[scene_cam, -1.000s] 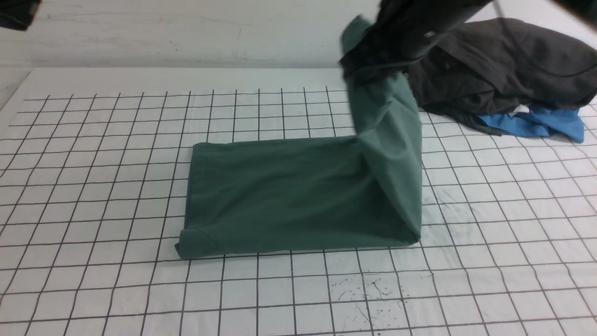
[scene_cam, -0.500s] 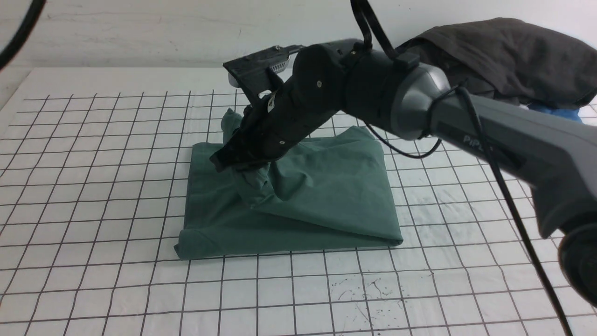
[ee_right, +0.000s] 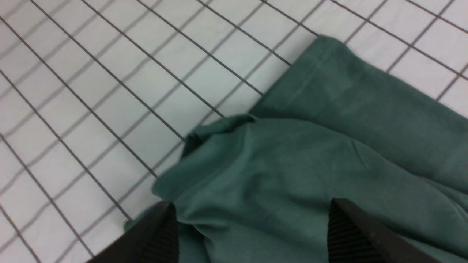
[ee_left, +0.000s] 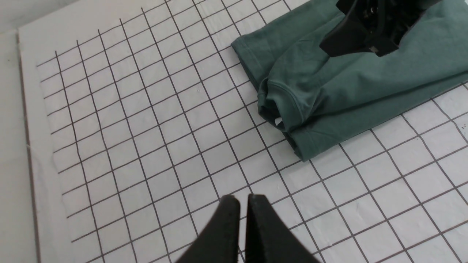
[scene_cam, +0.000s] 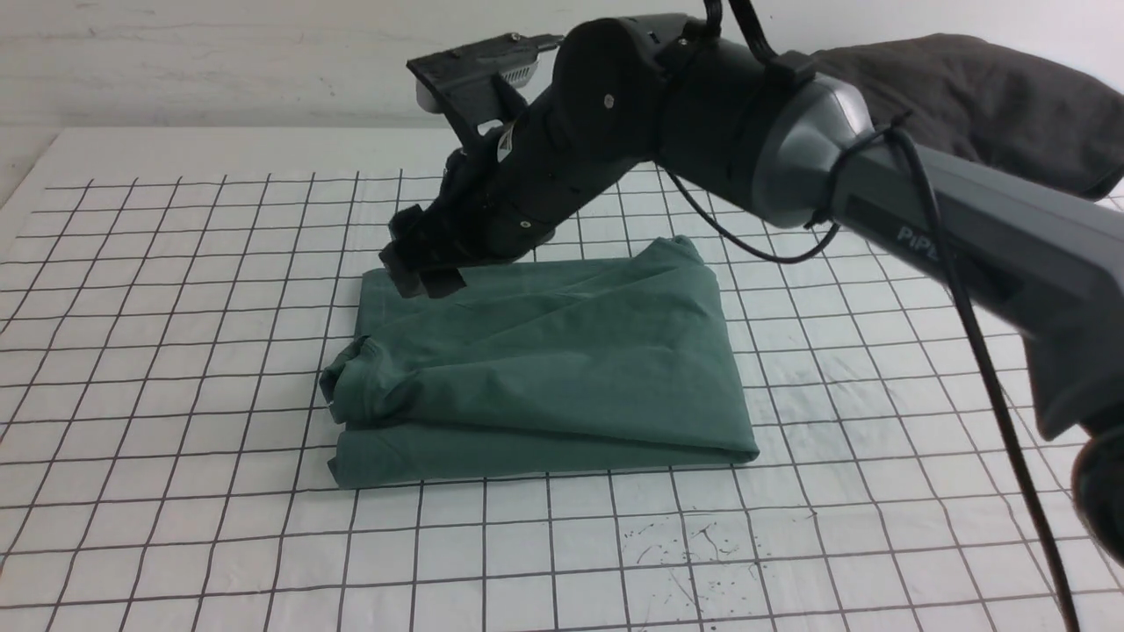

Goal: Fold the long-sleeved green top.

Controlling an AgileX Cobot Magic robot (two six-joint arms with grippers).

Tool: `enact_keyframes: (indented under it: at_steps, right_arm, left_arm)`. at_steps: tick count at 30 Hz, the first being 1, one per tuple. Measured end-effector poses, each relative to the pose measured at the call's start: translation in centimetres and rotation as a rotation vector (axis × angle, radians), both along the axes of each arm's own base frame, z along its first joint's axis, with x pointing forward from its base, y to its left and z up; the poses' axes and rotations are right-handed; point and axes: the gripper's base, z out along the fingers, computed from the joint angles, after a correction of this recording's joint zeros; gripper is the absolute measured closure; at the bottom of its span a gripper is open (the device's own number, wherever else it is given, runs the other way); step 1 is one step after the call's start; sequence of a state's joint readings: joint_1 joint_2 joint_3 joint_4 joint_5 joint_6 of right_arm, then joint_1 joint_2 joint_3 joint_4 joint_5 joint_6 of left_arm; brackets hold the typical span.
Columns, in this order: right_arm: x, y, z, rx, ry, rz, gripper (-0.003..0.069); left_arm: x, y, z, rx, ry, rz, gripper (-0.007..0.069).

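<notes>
The green long-sleeved top (scene_cam: 544, 360) lies folded in a thick rectangle in the middle of the gridded sheet, its upper layer rumpled at the left end. It also shows in the left wrist view (ee_left: 329, 91) and the right wrist view (ee_right: 310, 164). My right gripper (scene_cam: 421, 272) hovers open above the top's left part, holding nothing; its fingers (ee_right: 161, 233) stand wide apart over the cloth. My left gripper (ee_left: 243, 199) is shut and empty, above bare sheet to the left of the top; it is out of the front view.
A charcoal-grey garment (scene_cam: 983, 105) is heaped at the far right, partly behind my right arm (scene_cam: 878, 193). The white gridded sheet (scene_cam: 176, 351) covers the table, with its left edge (ee_left: 25, 146) in the left wrist view. Small dark specks (scene_cam: 685, 544) mark the sheet near the front.
My right gripper carried the top's right end over to the left, laid it on the lower layer, opened and rose a little. The top is now about as long as before.
</notes>
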State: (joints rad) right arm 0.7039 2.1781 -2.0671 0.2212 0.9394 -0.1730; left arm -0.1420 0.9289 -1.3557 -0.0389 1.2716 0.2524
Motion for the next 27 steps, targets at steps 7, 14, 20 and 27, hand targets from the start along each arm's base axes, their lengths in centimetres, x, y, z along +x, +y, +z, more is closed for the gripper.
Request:
enact_keyframes:
  at_steps: [7,14,20,27]
  right_arm:
    - [1.0,0.8,-5.5,-0.065,0.116,-0.043,0.0449]
    - [0.0,2.4,-10.2,-0.093,0.252,0.032,0.0657]
    - [0.1,2.7,-8.1,-0.086,0.232,0.068,0.067]
    - [0.3,2.5,-5.1,-0.106,0.178,0.106,0.0563]
  left_arm:
    - [0.0,0.0,-0.3,0.002,0.013,0.0,0.0613]
    - [0.6,-0.1,-2.6,0.013,0.09,0.0,0.0613]
    - [1.1,-0.1,-3.2,0.01,0.075,0.002,0.0613]
    - [1.2,-0.2,-3.1,0.007,0.058,0.002,0.0613]
